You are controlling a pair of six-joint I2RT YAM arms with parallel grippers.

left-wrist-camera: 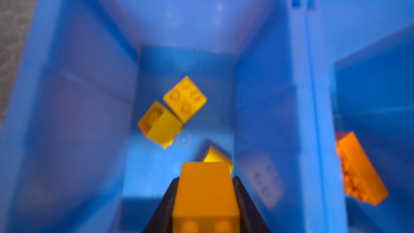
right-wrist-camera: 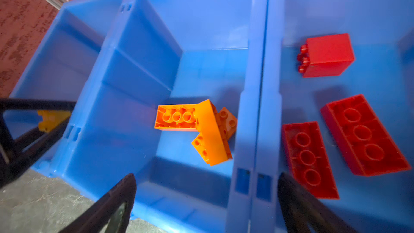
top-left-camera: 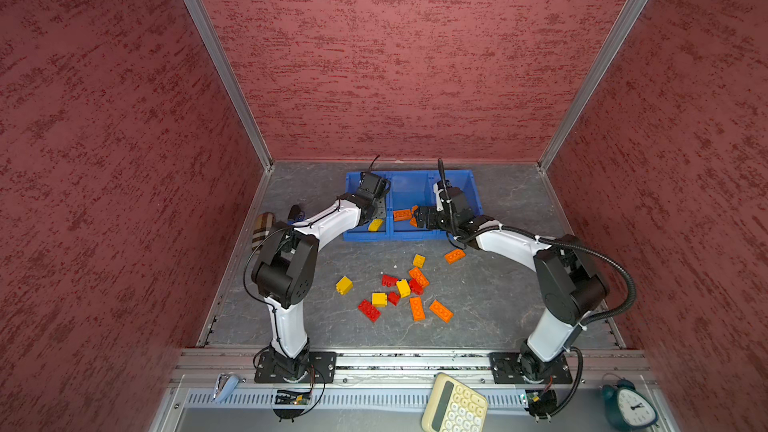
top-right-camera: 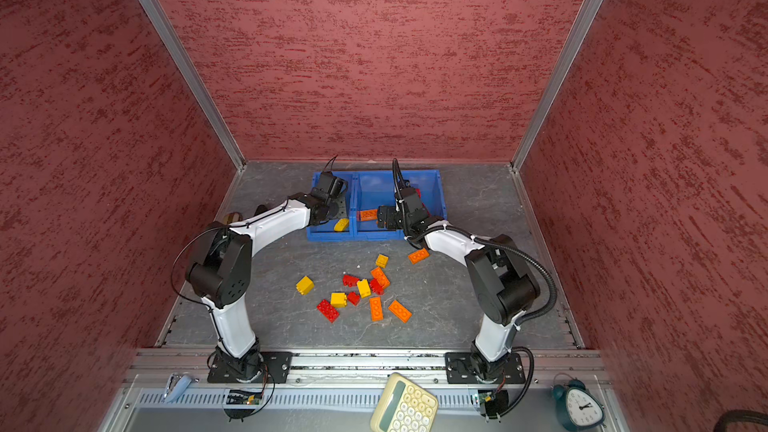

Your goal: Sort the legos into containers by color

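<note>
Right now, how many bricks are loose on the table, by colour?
Yellow bricks: 4
Orange bricks: 4
Red bricks: 4
Total: 12

Both top views look steeply down from high over the near edge, sharing the whole counter (top-left-camera: 519,284). Each wrist camera hangs close above the containers (right-wrist-camera: 257,63), both catching the orange legos (left-wrist-camera: 360,169).
</note>
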